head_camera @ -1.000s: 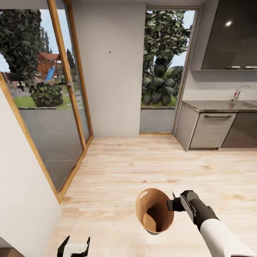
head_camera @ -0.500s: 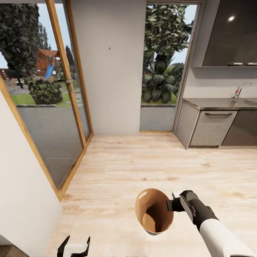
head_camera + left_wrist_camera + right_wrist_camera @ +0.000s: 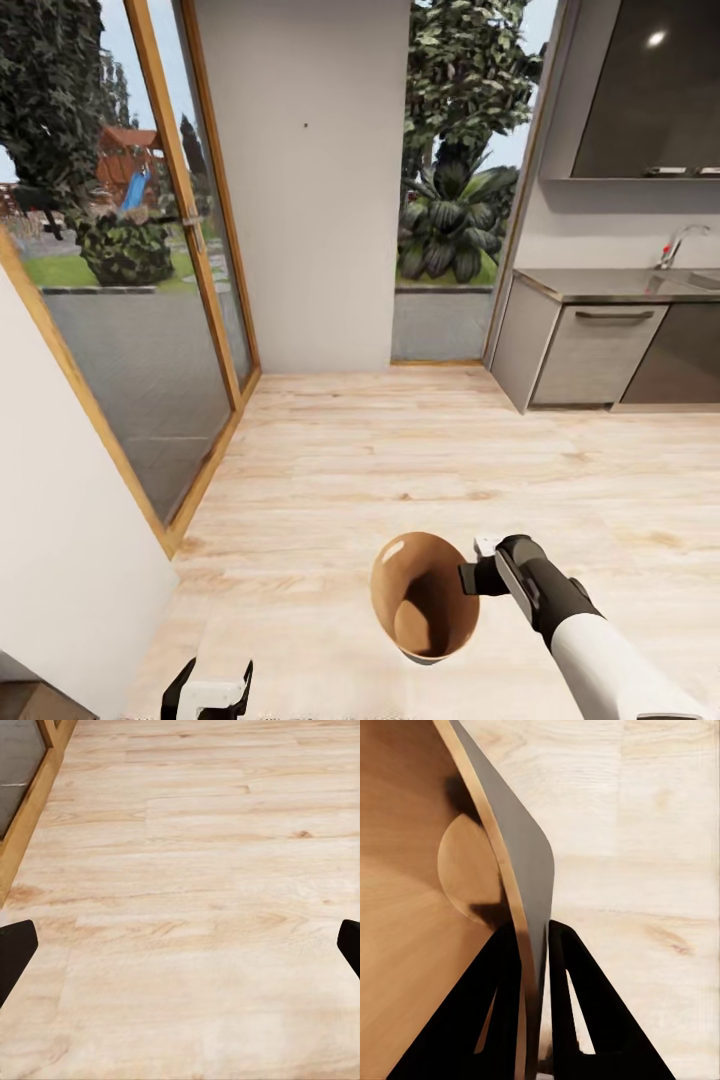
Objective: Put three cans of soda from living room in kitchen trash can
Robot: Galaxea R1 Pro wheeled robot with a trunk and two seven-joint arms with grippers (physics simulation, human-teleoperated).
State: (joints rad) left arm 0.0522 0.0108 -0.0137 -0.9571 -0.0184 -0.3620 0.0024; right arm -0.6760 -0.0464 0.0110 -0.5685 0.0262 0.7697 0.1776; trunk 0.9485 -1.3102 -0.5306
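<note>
My right gripper [image 3: 478, 575] is shut on the rim of the tash can [image 3: 425, 600], a round tapered bin, copper-brown inside, held above the wood floor with its mouth tipped toward the head camera. In the right wrist view the two black fingers [image 3: 502, 1005] pinch the bin's thin wall [image 3: 521, 870], one inside and one outside. The bin's round bottom [image 3: 469, 870] is bare. My left gripper [image 3: 208, 690] is open and low at the left, its fingertips [image 3: 15, 952] wide apart over bare floor. The soda cans are out of view.
This is the kitchen: grey cabinets [image 3: 590, 355] under a steel-grey countertop [image 3: 620, 285] with a tap [image 3: 675, 245] stand at the right, with a dark wall cupboard [image 3: 640, 90] above. A wood-framed glass door [image 3: 130, 300] and a white wall [image 3: 60, 560] close the left side. Pale wood floor [image 3: 400, 450] stretches ahead.
The whole head view has shifted slightly, so the camera has moved. The bin and right gripper sit a little lower and further left in the view. The left gripper holds the same pose.
</note>
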